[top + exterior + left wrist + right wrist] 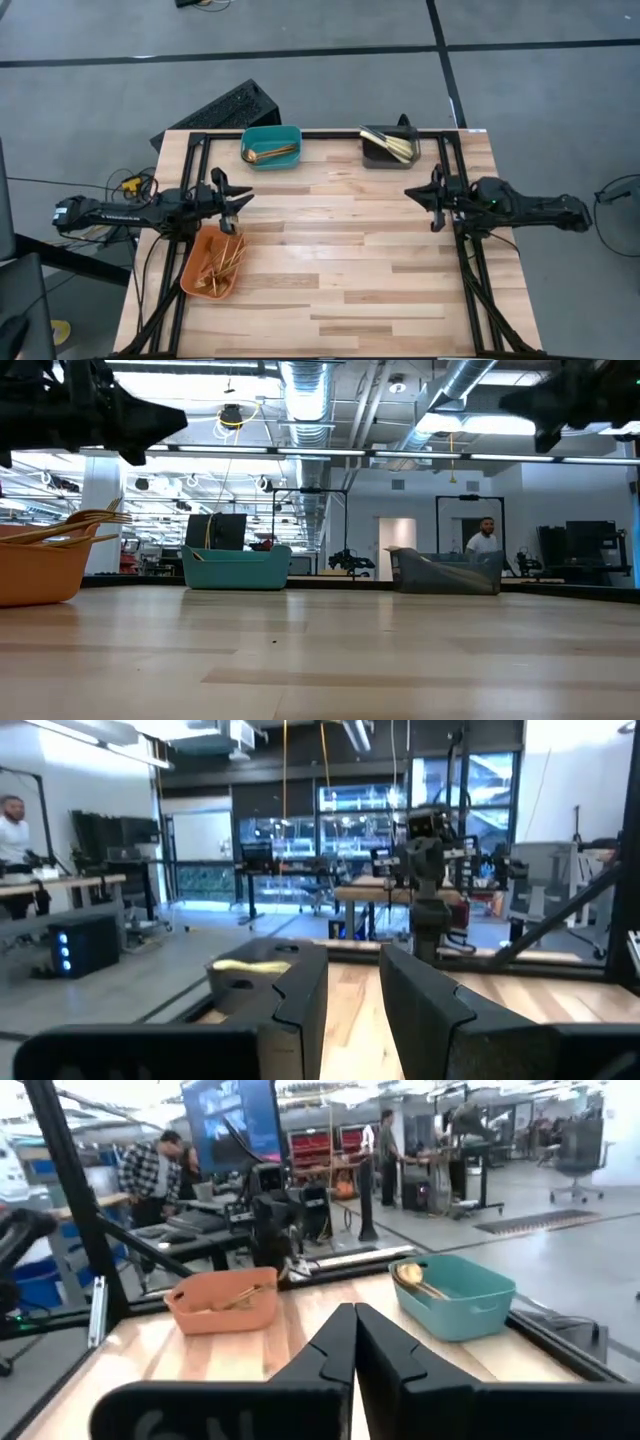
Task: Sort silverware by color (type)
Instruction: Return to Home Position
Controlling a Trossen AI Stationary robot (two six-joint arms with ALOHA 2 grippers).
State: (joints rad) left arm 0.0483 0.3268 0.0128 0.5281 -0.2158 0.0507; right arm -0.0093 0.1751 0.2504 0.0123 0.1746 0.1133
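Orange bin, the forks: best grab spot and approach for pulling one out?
Take a fork by the end that juts over the orange bin's rim, coming down from above with the left gripper, which hangs open right beside it. The forks lean in a crossed pile, so only those raised ends stand clear. Right gripper waits shut across the table.

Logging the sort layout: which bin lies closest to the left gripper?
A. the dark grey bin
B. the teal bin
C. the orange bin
C: in the high view the orange bin lies right by the left gripper, while the teal bin and the dark grey bin stand farther off.
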